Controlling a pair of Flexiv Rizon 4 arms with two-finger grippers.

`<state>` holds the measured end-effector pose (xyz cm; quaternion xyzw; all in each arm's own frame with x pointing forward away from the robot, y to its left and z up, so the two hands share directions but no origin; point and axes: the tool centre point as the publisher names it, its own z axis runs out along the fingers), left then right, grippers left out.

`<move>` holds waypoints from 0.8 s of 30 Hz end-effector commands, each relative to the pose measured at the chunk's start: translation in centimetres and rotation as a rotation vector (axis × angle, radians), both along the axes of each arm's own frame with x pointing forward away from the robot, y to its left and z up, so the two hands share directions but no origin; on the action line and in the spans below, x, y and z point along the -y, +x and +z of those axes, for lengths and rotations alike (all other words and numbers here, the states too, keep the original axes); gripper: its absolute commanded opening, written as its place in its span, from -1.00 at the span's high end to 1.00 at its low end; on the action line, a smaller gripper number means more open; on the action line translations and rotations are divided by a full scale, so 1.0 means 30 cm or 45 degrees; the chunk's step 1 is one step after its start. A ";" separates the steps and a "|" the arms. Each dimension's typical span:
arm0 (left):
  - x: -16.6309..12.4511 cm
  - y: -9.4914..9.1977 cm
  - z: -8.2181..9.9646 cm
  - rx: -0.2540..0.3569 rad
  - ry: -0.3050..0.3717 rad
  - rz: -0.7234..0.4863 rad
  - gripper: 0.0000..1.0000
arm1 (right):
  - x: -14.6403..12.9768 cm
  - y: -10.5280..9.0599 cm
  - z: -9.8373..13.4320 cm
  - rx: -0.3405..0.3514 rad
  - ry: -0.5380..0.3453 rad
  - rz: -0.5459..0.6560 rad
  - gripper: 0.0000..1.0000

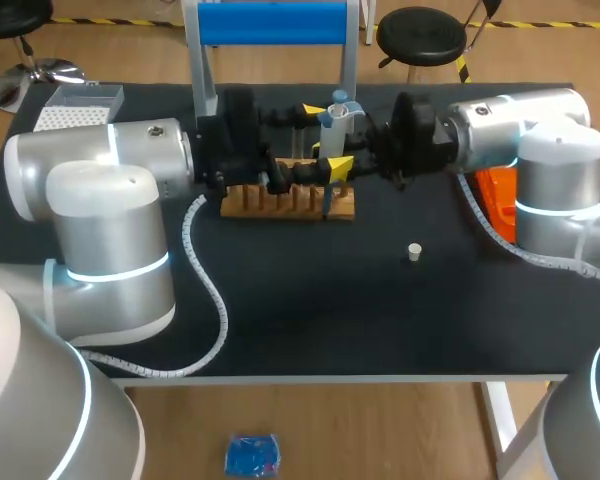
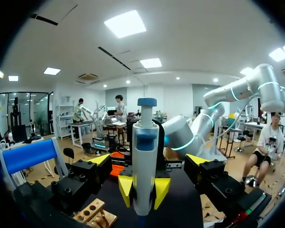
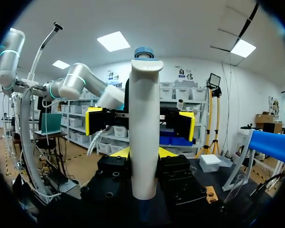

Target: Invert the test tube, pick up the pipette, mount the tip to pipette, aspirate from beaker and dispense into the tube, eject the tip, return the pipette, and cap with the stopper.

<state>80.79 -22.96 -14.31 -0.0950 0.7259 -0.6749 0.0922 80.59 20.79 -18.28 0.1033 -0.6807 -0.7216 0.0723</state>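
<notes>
The white pipette (image 1: 337, 118) with a blue top stands upright over the right end of the wooden tube rack (image 1: 280, 203). My right gripper (image 1: 346, 152) comes in from the right and is shut on its body; in the right wrist view the pipette (image 3: 144, 133) fills the space between the fingers of that gripper (image 3: 145, 153). From the left, my left gripper (image 1: 315, 132) faces it, wide open. In the left wrist view its fingers (image 2: 100, 160) stand apart on either side of the pipette (image 2: 145, 166) without touching. A small white stopper (image 1: 414, 252) lies on the mat, right of the rack.
A tip box (image 1: 77, 107) sits at the back left corner. A blue-topped stand (image 1: 270, 24) rises behind the rack. An orange object (image 1: 498, 195) lies under my right arm. Open black mat (image 1: 310, 300) stretches in front of the rack.
</notes>
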 end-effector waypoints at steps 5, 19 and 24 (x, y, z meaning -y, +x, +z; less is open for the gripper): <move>0.000 -0.003 0.002 -0.001 0.007 0.000 -1.00 | -0.004 0.002 0.001 0.002 -0.002 -0.003 1.00; -0.002 -0.001 0.001 -0.005 0.010 -0.002 1.00 | 0.002 0.007 0.002 0.005 0.003 -0.025 1.00; -0.003 -0.001 0.002 -0.002 0.014 -0.005 1.00 | -0.001 0.009 0.001 0.001 0.004 -0.023 1.00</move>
